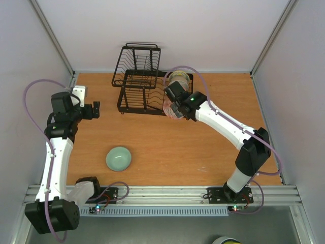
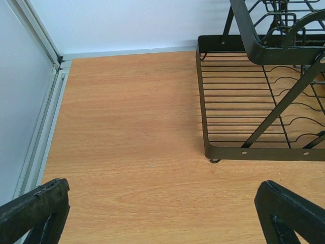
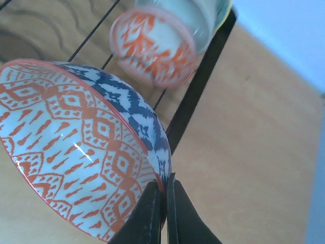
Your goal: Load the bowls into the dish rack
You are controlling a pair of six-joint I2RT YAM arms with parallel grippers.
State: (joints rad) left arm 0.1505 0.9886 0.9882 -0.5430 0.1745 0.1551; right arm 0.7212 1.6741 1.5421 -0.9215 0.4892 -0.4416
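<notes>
The black wire dish rack (image 1: pixel 137 84) stands at the back of the table. My right gripper (image 1: pixel 176 109) is at the rack's right end, shut on the rim of the red-and-white patterned bowl (image 3: pixel 76 147), which is tilted on edge above the rack's side bar (image 3: pixel 198 96). Behind it a pink-red patterned bowl (image 3: pixel 152 46) and the cream bowl with a teal rim (image 1: pixel 179 79) stand on edge in the rack. The mint green bowl (image 1: pixel 119 158) sits on the table at the front left. My left gripper (image 1: pixel 94 110) is open and empty, left of the rack (image 2: pixel 254 101).
The white back wall runs close behind the rack. A metal frame rail (image 2: pixel 45 112) borders the table's left edge. Bare wooden table (image 2: pixel 132 132) lies under my left gripper (image 2: pixel 162 208).
</notes>
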